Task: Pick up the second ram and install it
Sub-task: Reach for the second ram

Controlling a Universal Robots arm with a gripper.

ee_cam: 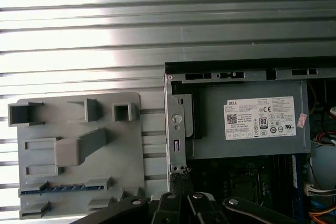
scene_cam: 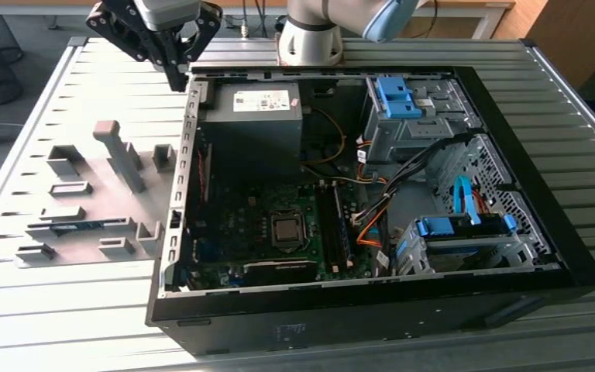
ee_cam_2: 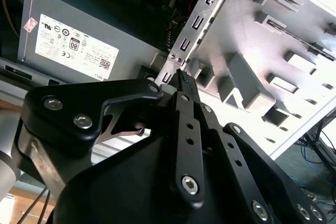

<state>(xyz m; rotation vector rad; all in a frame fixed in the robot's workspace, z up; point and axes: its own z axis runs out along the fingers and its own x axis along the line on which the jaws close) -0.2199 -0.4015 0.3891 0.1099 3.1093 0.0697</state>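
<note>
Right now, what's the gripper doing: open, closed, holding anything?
Gripper: closed, holding nothing, near a corner of the computer case. The second ram sits in the grey holder plate.

Upright case wall (scene_cam: 185, 170) beside holder tray (scene_cam: 106, 203)

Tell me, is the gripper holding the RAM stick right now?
No, the gripper hangs empty near the computer case while the second ram lies in the grey holder plate on the exterior view's left.
</note>
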